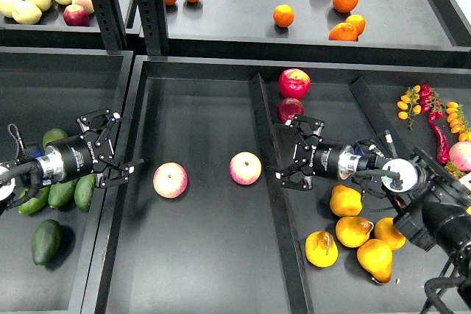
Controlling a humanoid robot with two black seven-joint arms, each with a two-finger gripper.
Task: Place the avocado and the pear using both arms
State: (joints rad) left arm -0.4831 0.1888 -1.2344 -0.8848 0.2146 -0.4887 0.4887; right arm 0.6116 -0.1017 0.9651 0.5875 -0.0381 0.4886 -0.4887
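The left gripper (121, 154) hangs with its fingers spread wide and nothing between them, over the rim between the left bin and the middle tray (199, 255). The avocado (45, 242), dark and matte, lies in the left bin well in front of and below that gripper, apart from the brighter green avocados (62, 193) beside the arm.

The right gripper (285, 156) is likewise open and empty, poised above the divider (268, 182) at the middle tray's right edge. The pear (321, 248), with its brown blotch, rests right of that divider, below the gripper and near it, touching the other pears (353, 229). Two pink apples (170, 179) lie in the middle tray between the grippers.
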